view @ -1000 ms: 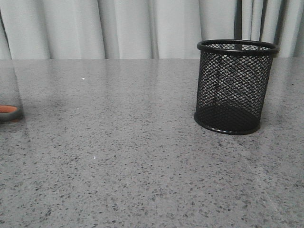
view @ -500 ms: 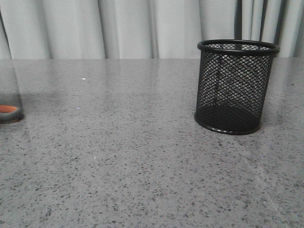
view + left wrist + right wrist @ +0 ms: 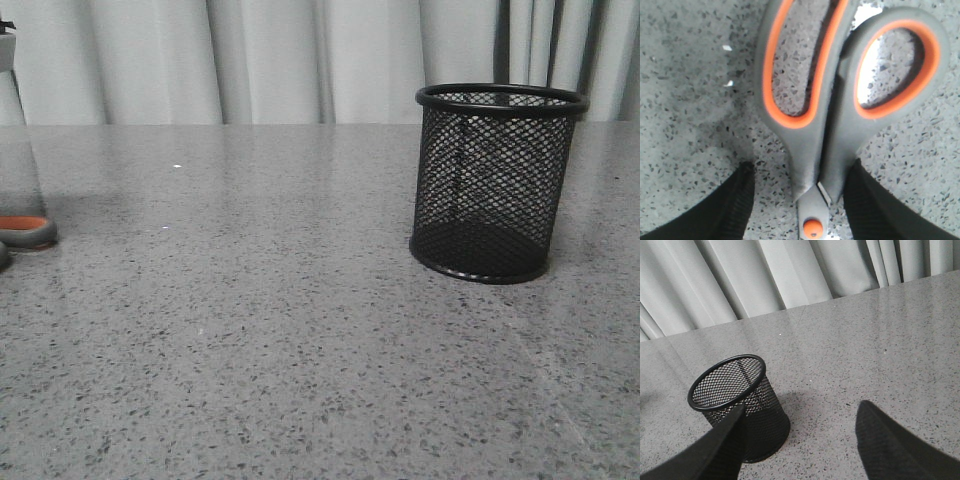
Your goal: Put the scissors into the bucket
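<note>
Scissors (image 3: 815,135) lay flat on grey table (image 3: 300,350), at its far left edge, handle loops away from wrist, blades hidden. Left gripper (image 3: 800,200) open astride the pivot. Bucket (image 3: 495,180) upright, empty, well apart. Right gripper (image 3: 800,440) open off to one side of it.

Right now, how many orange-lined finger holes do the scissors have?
2, both on the scissors lying on the table: a long narrow loop and a rounder loop beside it, above the orange pivot screw. The left gripper straddles the handle neck.
</note>
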`<state>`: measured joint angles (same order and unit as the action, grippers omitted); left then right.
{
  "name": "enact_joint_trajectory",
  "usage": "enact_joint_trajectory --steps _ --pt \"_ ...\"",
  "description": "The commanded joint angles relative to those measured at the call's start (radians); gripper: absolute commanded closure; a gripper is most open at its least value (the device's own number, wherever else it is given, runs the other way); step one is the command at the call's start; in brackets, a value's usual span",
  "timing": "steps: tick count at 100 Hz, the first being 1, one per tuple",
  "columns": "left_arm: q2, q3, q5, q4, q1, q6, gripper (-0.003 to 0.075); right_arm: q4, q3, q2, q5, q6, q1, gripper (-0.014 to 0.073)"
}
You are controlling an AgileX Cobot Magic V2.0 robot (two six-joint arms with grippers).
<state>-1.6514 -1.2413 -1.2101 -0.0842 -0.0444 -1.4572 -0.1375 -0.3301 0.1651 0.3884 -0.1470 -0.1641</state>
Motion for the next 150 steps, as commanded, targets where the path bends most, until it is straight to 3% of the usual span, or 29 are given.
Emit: enact_joint_trajectory --steps 1,25,39,71,89,102,122,150 --pt "0.025 -0.018 0.006 -0.063 -0.003 -0.003 0.0365 0.010 -0.036 0.019 -0.071 0.011 -0.002 0.0173" --pt "0.033 0.009 -0.029 -0.099 -0.025 0.042 0.0636 0.010 -0.036 0.019 -0.071 0.011 -0.002 0.0173" --pt "0.060 0.010 -0.010 -0.103 -0.051 0.042 0.0724 0.010 -0.036 0.019 -0.071 0.011 -0.002 0.0173" --pt "0.268 0.010 0.236 -0.166 -0.107 0.067 0.0730 -0.172 -0.136 0.023 -0.071 0.032 -0.021 0.0173" --pt "0.408 0.008 0.371 -0.176 -0.254 0.067 0.0730 -0.450 -0.267 0.083 -0.039 0.277 -0.100 0.0173" --pt "0.470 0.002 0.386 -0.176 -0.387 0.067 0.0729 -0.614 -0.372 0.197 0.086 0.447 -0.152 0.0173" --pt "0.538 0.002 0.414 -0.177 -0.567 0.067 0.0729 -0.779 -0.481 0.402 0.237 0.594 -0.173 0.0172" --pt "0.567 0.002 0.536 -0.276 -0.726 0.067 0.0729 -1.147 -0.584 0.627 0.382 0.858 -0.191 0.0173"
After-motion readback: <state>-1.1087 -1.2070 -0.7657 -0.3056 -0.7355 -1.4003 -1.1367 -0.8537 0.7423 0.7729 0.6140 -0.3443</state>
